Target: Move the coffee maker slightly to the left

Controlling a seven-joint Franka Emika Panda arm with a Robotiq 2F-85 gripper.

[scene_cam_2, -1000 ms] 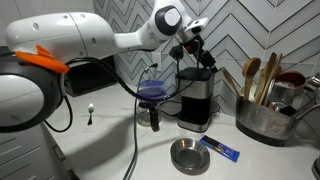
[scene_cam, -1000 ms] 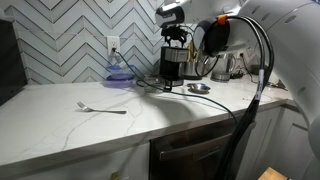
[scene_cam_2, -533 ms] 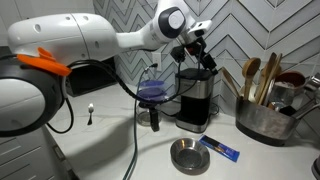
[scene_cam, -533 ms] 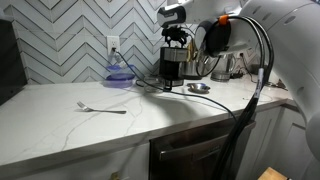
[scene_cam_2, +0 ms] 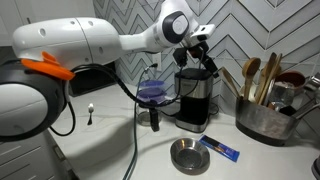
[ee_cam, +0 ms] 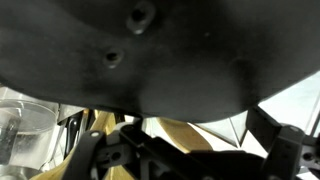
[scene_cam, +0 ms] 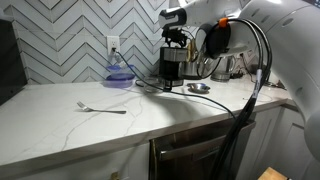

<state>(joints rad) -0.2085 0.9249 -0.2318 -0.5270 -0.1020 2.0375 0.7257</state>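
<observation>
The coffee maker (scene_cam_2: 195, 100) is a small black box with a steel upper part, standing on the white counter by the chevron tile wall; it also shows in an exterior view (scene_cam: 172, 68). My gripper (scene_cam_2: 198, 58) is right at its top, fingers spread apart and down over the upper edge; it shows in both exterior views (scene_cam: 177, 40). I cannot tell whether the fingers touch it. The wrist view is mostly filled by a dark surface (ee_cam: 150, 50) very close to the camera; the fingertips are not clear there.
A steel crock (scene_cam_2: 262, 118) of wooden utensils and a shiny jug (scene_cam_2: 290, 92) stand beside the coffee maker. A purple-topped vessel (scene_cam_2: 155, 92) stands on its other side. A small metal bowl (scene_cam_2: 187, 155), a blue packet (scene_cam_2: 220, 149) and a fork (scene_cam: 103, 108) lie on the counter.
My wrist has dropped a little and turned slightly over the coffee maker's top. The coffee maker shows no clear movement.
</observation>
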